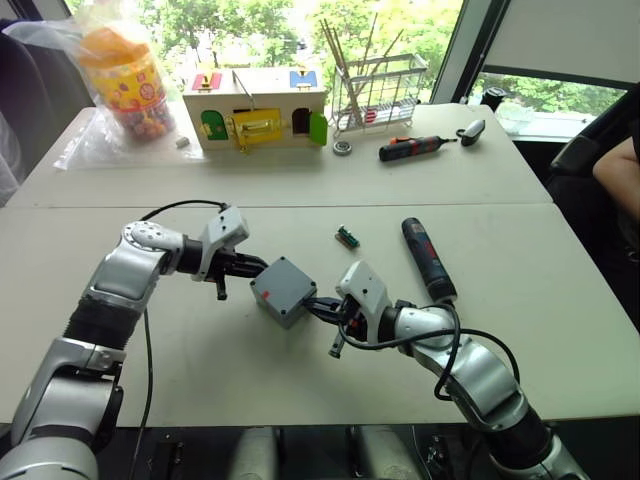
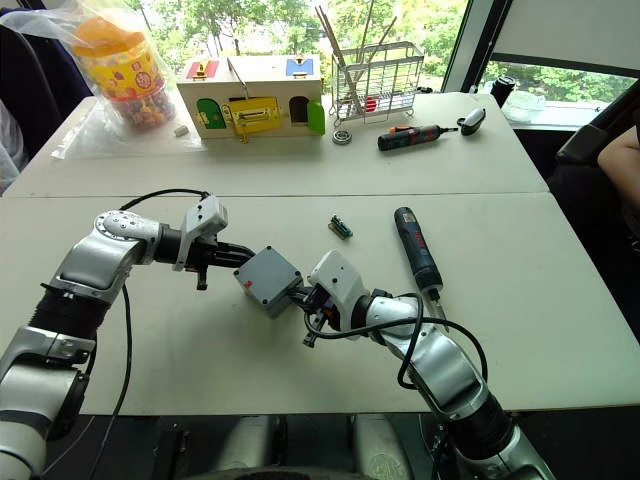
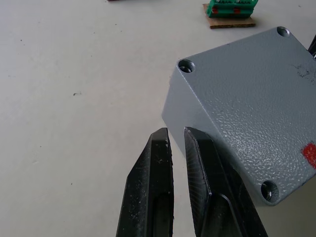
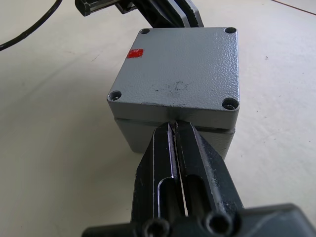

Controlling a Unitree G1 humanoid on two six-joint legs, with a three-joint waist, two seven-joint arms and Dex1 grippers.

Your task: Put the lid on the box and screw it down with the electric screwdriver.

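The grey box [image 1: 272, 303] stands mid-table with the lid [image 4: 180, 69] lying flat on top of it; a seam shows between the two. The lid has a red mark and a screw hole at each corner. My left gripper [image 1: 256, 267] is shut, its fingertips against the box's left side. From the other side my right gripper [image 1: 318, 305] is also shut, and its tips meet the seam under the lid's edge [image 4: 173, 126]. Nothing is held in either one. The electric screwdriver [image 1: 428, 258], black with a red band, lies on the table to the right of the box.
A small green part [image 1: 347, 236] lies just behind the box. Along the far table are a wooden toy house [image 1: 256, 108], a wire rack [image 1: 378, 90], a black-and-orange screwdriver [image 1: 415, 148] and a bagged jar [image 1: 125, 75]. A person's arm [image 1: 618, 165] shows at the right edge.
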